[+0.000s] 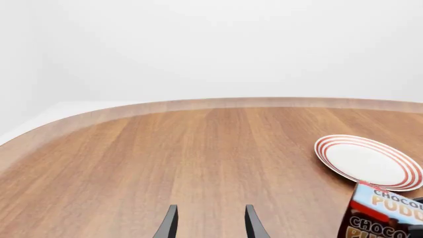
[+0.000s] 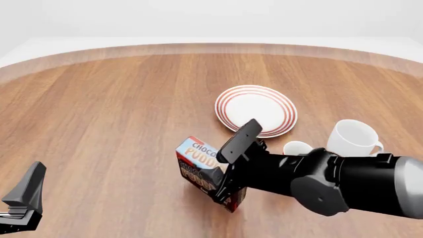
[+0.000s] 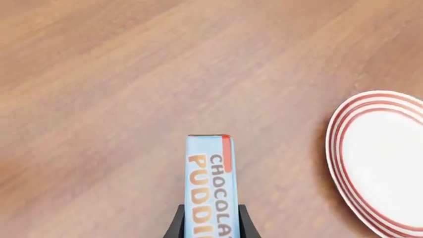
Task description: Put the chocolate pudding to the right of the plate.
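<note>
There is one wooden table (image 2: 119, 109), and on it sit one plate (image 2: 256, 110), two white mugs and one chocolate pudding (image 2: 198, 166) box. The plate is round and white with red rings, and it lies near the middle of the table. The pudding box stands at about 7 o'clock from the plate, close to it but not touching. The right gripper (image 2: 221, 183) has its two fingers pressed on both sides of the box, so it has hold of it. The big mug (image 2: 352, 139) stands at about 4 o'clock from the plate, and the small mug (image 2: 296, 148) sits just beside it, partly hidden by the black arm. There are two arms. The left gripper (image 1: 209, 223) is far off at the near left corner, holding nothing, with its two fingers spread apart over bare wood.
</note>
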{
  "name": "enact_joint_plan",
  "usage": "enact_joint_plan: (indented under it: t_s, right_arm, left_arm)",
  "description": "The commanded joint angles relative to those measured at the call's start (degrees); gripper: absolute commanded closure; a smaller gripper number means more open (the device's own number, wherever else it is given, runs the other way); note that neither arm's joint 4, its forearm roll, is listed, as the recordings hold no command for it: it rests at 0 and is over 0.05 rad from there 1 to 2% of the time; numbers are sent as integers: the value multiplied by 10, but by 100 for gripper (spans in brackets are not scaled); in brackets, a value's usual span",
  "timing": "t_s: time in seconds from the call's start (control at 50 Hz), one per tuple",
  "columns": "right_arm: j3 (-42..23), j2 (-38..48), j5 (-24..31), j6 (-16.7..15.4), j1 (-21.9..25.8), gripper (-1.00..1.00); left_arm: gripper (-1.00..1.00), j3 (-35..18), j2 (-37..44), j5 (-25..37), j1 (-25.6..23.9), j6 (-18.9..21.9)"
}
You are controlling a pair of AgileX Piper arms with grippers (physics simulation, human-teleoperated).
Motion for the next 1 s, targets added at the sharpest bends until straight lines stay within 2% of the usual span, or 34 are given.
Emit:
enact_joint_plan:
  t_s: [0.02, 0.18, 0.68, 1.0]
  right_arm:
    - [-16, -27, 28, 2, 0, 100]
    - [-34, -59, 61, -6, 1, 100]
    - [-105, -91, 125, -28, 10, 100]
    - [-145, -115, 155, -48, -13, 100]
  left_arm:
    - [-100, 0, 0, 0, 0, 0]
    - [-100, 0, 0, 0, 0, 0]
    - [-100, 0, 0, 0, 0, 0]
    - [-100, 0, 0, 0, 0, 0]
